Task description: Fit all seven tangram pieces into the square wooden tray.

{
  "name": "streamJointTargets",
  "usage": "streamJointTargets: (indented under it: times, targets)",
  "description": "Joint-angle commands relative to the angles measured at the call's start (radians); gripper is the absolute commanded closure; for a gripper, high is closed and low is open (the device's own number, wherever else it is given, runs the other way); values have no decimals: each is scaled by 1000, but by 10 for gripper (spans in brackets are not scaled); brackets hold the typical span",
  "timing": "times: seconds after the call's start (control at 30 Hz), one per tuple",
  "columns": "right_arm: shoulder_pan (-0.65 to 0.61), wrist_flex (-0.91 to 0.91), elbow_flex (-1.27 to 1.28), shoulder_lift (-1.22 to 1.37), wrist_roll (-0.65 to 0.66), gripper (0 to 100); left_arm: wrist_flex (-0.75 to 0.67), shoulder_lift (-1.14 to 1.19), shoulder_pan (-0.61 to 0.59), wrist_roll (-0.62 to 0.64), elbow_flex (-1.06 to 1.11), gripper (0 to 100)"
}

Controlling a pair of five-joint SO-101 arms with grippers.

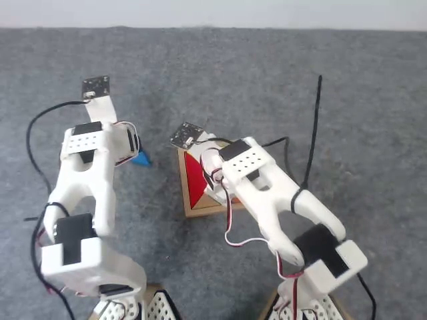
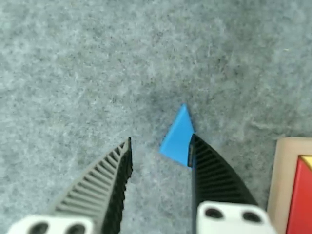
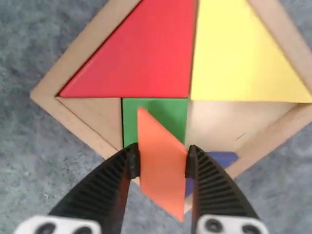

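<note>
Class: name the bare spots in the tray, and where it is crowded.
Bare wood: a small triangle between red triangle, green square and tray rim; a larger patch along the yellow triangle. Crowded over the green square, where the right end effector holds the orange piece.

Small triangle [image 1: 141, 159] left of tray [image 1: 200, 211], parallelogram [image 3: 161, 170] above tray

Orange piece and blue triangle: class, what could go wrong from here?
1. The orange piece, clamped in the right gripper, hangs over the green square; released here, it could land on top instead of on the bare floor of the tray.
2. The blue triangle lies between the fingers of the open left gripper, close to the right one; closing might shift it first.
</note>
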Motion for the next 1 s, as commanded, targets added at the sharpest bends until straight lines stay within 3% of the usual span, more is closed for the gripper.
streamJointTargets:
  times: [0.0,0.13,0.33,0.47,0.67,0.8,0.97]
  targets:
    - [-25,31,0,-102,11,780,6,-9,-3,-8,-48,815]
    - [-76,73,0,-125,12,712,6,-9,-3,-8,-48,815]
    - [-71,97,2,-128,18,709,6,-9,-5,-8,-48,815]
    - [-42,130,61,-151,160,708,6,-9,-5,-8,-48,815]
    - [-4,-111,431,-421,402,707,5,-9,-34,3,-62,815]
    - [-4,-297,594,-549,427,707,6,-9,-52,21,-64,815]
    - [-7,-381,632,-496,453,707,5,-9,-66,25,-68,815]
